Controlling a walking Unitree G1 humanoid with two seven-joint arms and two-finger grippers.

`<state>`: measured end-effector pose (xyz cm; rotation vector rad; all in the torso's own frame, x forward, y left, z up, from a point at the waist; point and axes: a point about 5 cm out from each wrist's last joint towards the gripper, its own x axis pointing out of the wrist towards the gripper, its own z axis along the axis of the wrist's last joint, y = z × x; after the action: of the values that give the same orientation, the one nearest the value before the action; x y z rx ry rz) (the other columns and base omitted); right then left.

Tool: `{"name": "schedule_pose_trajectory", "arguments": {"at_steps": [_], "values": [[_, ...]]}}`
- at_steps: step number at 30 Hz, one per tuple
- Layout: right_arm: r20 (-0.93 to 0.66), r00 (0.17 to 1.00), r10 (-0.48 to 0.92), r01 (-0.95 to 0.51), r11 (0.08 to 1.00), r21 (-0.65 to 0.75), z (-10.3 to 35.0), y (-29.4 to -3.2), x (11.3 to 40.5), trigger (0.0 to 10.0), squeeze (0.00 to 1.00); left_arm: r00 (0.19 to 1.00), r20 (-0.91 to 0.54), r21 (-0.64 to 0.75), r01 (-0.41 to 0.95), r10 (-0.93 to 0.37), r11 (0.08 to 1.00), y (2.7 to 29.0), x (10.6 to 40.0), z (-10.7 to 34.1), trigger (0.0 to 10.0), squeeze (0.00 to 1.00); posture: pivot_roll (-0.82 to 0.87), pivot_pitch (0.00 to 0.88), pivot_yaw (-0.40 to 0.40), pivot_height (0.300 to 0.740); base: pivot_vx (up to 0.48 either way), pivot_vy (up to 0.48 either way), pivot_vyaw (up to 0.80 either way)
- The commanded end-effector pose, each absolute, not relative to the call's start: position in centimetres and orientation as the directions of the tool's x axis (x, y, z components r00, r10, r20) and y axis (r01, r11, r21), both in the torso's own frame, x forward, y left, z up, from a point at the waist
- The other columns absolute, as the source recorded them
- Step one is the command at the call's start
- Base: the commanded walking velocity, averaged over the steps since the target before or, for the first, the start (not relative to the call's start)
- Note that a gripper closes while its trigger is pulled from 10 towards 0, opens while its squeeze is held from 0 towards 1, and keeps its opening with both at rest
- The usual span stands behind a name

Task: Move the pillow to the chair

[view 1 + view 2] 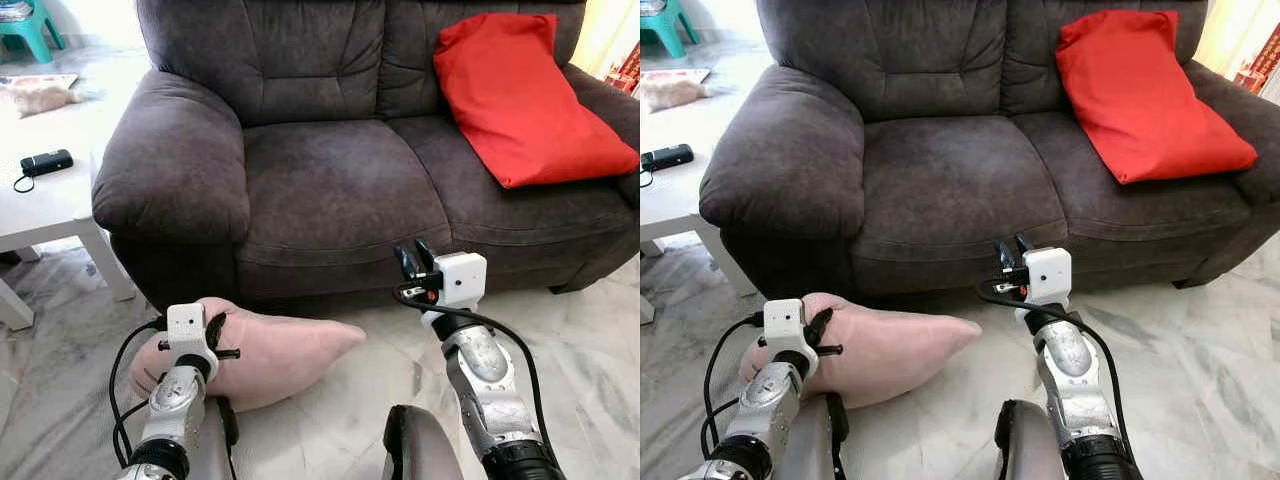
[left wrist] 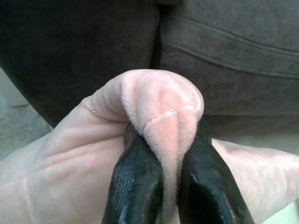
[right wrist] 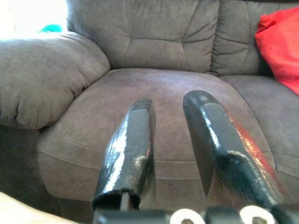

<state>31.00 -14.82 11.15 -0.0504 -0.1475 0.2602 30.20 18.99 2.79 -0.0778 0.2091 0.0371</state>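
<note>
Left hand (image 2: 170, 184) clamped on pink pillow (image 1: 270, 355) (held off the floor), right hand (image 3: 173, 140) parted before sofa (image 1: 340, 190)

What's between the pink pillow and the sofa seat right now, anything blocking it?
Nothing visible. The left gripper already pinches the pink pillow above the floor, and the sofa seat directly ahead is bare; the red cushion occupies the other seat.

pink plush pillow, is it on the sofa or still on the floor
On neither: the pink plush pillow hangs above the marble tiles before the grey sofa, a fold pinched in the left hand.
</note>
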Motion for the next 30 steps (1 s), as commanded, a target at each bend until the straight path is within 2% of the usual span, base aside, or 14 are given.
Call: {"name": "schedule_pose_trajectory", "arguments": {"at_steps": [1, 22, 25, 30], "values": [[0.153, 0.956, 0.25, -0.243, 0.968, -0.065, 11.46, -14.96, 31.26, 10.0, 0.0, 0.994, -0.112, -0.051, -0.022, 0.016, 0.998, 19.1, 31.6, 4.99, 10.0, 0.0, -0.02, 0.0, -0.05, 0.584, 0.0, 0.0, 0.0], [0.148, 0.957, 0.251, -0.244, 0.968, -0.062, 11.34, -14.84, 31.41, 10.0, 0.0, 0.994, -0.11, -0.046, -0.019, 0.014, 0.999, 19.15, 31.72, 5.11, 10.0, 0.0, -0.02, 0.0, -0.049, 0.724, 0.0, 0.0, 0.0], [0.148, 0.956, 0.254, -0.248, 0.967, -0.063, 11.34, -14.8, 31.47, 10.0, 0.0, 0.994, -0.107, -0.046, -0.019, 0.014, 0.999, 19.17, 31.78, 5.19, 10.0, 0.0, -0.01, 0.0, -0.049, 0.739, 0.0, 0.0, 0.0], [0.148, 0.956, 0.255, -0.248, 0.967, -0.062, 11.33, -14.75, 31.59, 10.0, 0.0, 0.995, -0.104, -0.044, -0.016, 0.011, 0.999, 19.21, 31.87, 5.31, 10.0, 0.0, -0.01, 0.0, -0.048, 0.74, 0.0, 0.0, 0.0]]}}
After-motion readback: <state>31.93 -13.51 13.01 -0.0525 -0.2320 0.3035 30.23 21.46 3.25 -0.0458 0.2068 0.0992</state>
